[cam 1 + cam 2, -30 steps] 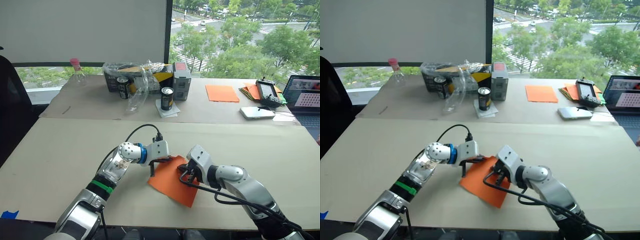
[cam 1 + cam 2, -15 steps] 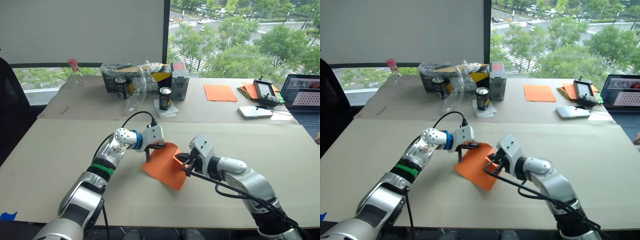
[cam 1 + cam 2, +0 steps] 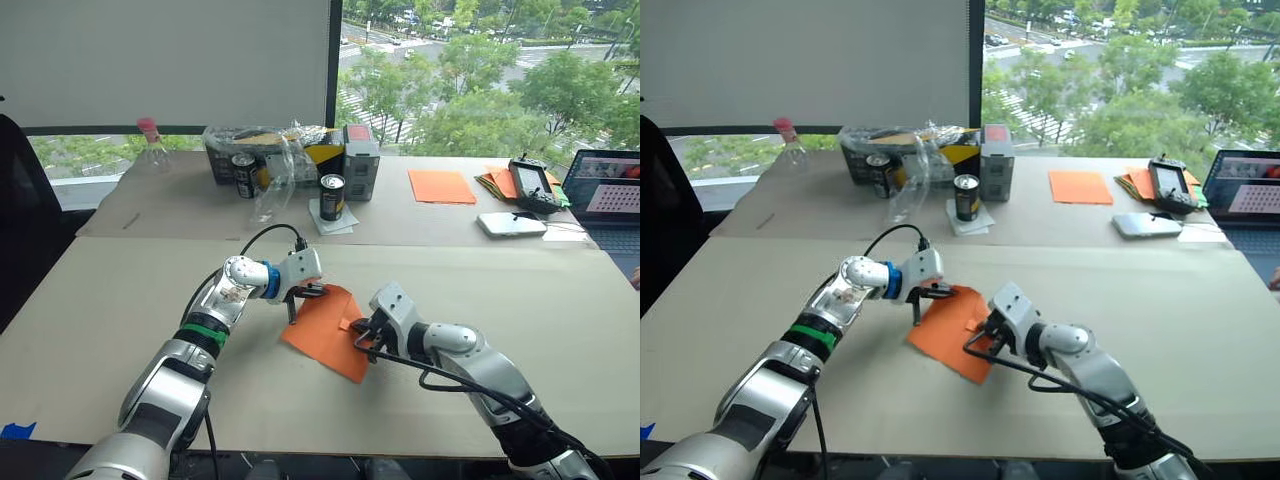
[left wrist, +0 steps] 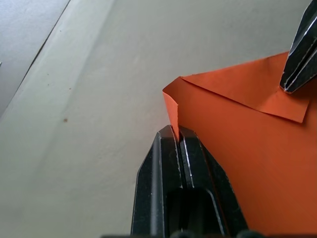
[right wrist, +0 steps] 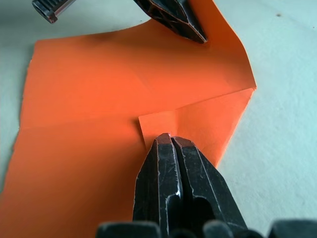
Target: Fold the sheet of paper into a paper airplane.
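The sheet of paper point(image 3: 325, 330) lies flat on the desk point(image 3: 110, 310), near the front edge and between the two arms. Its long side runs at a slant, from the far corner by the left claw point(image 3: 300, 296) down to the near corner on the right arm's side.

The left claw is at the far corner of the sheet. Its two fingers are pressed together on the paper's edge there, and that corner curls up a little off the desk.

The right claw point(image 3: 362, 338) is at the sheet's right side. One corner is already folded over into a small flap point(image 5: 198, 124), and the tip of the flap lies close to the middle crease. This claw's fingers are closed tight, with their tips right at the flap's tip. I cannot tell if they pinch the flap or just press it down.

So the sheet lies between the two claws, and each touches it. The right claw is the one nearer to the flap. I think the next move is to fold the far corner over toward the middle with the left claw while the right claw keeps the flap in place.
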Tool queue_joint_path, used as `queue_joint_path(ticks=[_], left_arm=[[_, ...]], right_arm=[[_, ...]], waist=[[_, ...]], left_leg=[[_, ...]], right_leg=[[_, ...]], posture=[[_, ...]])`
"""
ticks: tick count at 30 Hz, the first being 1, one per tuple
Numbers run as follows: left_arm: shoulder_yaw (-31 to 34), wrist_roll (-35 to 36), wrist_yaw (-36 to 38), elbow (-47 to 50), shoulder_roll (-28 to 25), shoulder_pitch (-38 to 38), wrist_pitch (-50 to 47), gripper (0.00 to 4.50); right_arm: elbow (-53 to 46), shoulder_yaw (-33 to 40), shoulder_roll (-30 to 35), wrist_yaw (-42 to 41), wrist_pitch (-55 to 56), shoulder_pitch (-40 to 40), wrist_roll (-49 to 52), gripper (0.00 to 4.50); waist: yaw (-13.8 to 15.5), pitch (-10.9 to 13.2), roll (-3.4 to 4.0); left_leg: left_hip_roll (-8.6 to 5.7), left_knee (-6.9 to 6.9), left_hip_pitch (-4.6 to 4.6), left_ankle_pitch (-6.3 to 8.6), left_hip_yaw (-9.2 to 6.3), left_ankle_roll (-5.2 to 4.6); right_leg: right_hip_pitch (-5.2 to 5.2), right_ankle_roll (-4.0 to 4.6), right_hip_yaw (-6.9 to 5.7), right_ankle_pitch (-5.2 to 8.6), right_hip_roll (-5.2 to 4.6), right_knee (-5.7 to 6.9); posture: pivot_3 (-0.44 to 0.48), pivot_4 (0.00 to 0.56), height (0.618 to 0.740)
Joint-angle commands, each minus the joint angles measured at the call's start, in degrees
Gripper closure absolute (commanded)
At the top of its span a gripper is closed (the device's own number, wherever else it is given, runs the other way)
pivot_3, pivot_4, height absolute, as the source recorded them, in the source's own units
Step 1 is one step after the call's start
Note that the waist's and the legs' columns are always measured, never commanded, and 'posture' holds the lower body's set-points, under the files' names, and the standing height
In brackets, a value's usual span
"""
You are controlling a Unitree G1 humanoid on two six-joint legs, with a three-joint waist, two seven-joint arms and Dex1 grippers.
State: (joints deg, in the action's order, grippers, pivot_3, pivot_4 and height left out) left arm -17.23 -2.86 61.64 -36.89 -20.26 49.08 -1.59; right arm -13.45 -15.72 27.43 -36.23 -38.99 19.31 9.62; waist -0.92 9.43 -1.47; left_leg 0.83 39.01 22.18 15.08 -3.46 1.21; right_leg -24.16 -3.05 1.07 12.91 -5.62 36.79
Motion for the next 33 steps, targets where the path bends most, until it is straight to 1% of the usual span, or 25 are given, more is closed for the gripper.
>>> queue_joint_path(ticks=[1,4,6,13,17,25,28,31,33], left_arm=[[1.0,2.4,1.4,7.2,0.4,-1.2,-4.2,4.49],[0.3,2.4,1.1,13.9,0.2,-4.2,-7.5,4.49],[-0.6,1.2,0.5,17.5,-0.3,-6.3,-7.8,4.49],[-2.4,-1.0,-2.2,24.3,-1.3,-12.0,-8.7,4.49],[-3.0,-2.7,-5.6,25.3,-0.7,-13.6,-9.7,4.49],[-2.4,-3.5,-9.9,21.8,-0.1,-12.2,-8.3,4.49],[-0.9,-1.9,-10.7,20.5,0.6,-11.2,-9.8,4.49],[2.8,2.4,-10.9,19.5,2.4,-9.5,-14.1,4.49],[6.4,7.3,-9.4,19.4,3.2,-8.2,-19.1,4.49]], right_arm=[[0.8,-1.5,0.6,0.1,-2.6,-1.4,-1.2,4.50],[0.8,-1.6,0.4,0.3,-3.3,-1.4,-1.0,4.50],[0.8,-1.8,0.2,0.4,-3.6,-1.4,-1.0,4.50],[0.4,-1.9,-0.2,0.7,-4.2,-1.4,-0.7,4.50],[0.1,-1.8,-0.4,0.9,-4.5,-1.3,-0.5,4.50],[-0.6,-1.5,-0.7,1.2,-5.2,-1.2,-0.2,4.50],[-0.8,-1.4,-0.8,1.3,-5.3,-1.3,-0.1,4.50],[-1.0,-1.5,-1.0,1.3,-5.4,-1.3,-0.1,4.50],[-0.8,-1.5,-1.1,1.4,-5.4,-1.2,-0.1,4.50]], waist=[[0.0,0.0,0.00],[0.1,0.0,0.01],[0.1,0.0,0.04],[0.2,-0.1,0.06],[0.2,-0.1,0.06],[0.1,-0.1,0.06],[0.1,-0.1,0.06],[0.1,-0.1,0.06],[0.0,-0.1,0.06]], left_leg=[[0.00,0.01,-0.01,0.00,0.00,0.00],[0.00,0.01,-0.05,0.00,0.00,0.00],[0.00,0.00,-0.08,0.00,0.00,0.00],[0.01,0.00,-0.15,0.00,0.00,0.00],[0.01,0.00,-0.17,0.00,0.01,0.00],[0.00,0.00,-0.19,0.00,0.01,0.00],[0.01,0.00,-0.19,0.00,0.01,0.00],[0.00,0.01,-0.18,0.00,0.01,0.00],[0.00,0.00,-0.18,0.00,0.01,0.00]], right_leg=[[0.01,0.00,0.00,0.00,0.00,0.00],[0.05,0.00,0.00,0.00,0.00,0.01],[0.07,0.00,0.01,0.00,0.00,0.01],[0.13,0.00,0.02,0.00,0.00,0.02],[0.14,0.00,0.03,0.00,0.00,0.01],[0.14,0.00,0.03,0.00,0.00,0.04],[0.14,0.00,0.03,0.00,0.00,0.04],[0.14,0.00,0.03,0.00,0.00,0.05],[0.13,0.00,0.03,0.00,0.00,0.05]], posture=[[0.000,0.150,0.715],[0.000,0.150,0.715],[0.000,0.150,0.715],[0.000,0.150,0.715],[0.000,0.150,0.715],[0.000,0.150,0.715],[0.000,0.150,0.715],[0.000,0.150,0.715],[0.000,0.150,0.715]])
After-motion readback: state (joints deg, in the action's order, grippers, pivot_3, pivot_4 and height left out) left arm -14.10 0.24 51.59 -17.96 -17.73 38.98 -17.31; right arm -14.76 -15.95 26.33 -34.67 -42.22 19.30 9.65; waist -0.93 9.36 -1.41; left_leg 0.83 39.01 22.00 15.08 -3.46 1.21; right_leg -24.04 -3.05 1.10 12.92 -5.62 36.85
